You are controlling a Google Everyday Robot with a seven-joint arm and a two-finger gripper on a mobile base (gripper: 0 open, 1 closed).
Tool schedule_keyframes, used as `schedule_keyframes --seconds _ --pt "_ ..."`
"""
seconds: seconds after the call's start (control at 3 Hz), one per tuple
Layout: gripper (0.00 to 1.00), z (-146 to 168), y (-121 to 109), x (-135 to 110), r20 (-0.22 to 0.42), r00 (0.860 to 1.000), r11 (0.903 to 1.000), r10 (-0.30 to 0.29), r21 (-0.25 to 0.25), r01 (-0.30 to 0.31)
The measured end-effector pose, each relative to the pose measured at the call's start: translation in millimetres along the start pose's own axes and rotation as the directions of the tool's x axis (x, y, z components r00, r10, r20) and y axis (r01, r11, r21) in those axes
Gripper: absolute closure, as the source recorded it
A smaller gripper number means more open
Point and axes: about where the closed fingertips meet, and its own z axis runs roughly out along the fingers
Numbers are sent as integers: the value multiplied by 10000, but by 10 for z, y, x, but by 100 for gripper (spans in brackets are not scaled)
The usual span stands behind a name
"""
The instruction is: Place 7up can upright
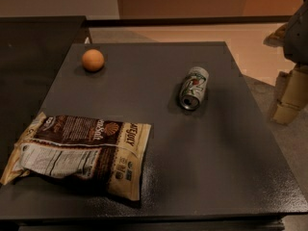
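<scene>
**7up can (193,88) on its side, pincer (290,96) off to the right**

In the camera view, you have the 7up can lying on its side on the dark counter (216,167), right of centre, its shiny top turned toward you. The pincer hangs past the counter's right edge, well apart from the can; it is wide open. An orange ball (93,60) sits far left; a snack bag (82,150) lies flat front left.

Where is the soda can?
In the camera view, the 7up can lies on its side on the table, right of the orange ball; the gripper is past the right edge.
</scene>
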Motion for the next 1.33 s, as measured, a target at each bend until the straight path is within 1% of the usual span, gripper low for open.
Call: schedule_keyframes --seconds 0.33,0.67,1.0,1.33 --pt "0 0 0 -1 1 10000 10000 -2 2 2" --pt "0 46 -64 -145 255 9977 9980 -630 -55 632" --pt "0 150 -215 -461 1019 9766 9813 -1893 -168 1919" --pt "0 256 -353 -704 1727 9209 9334 -3494 -214 3581"
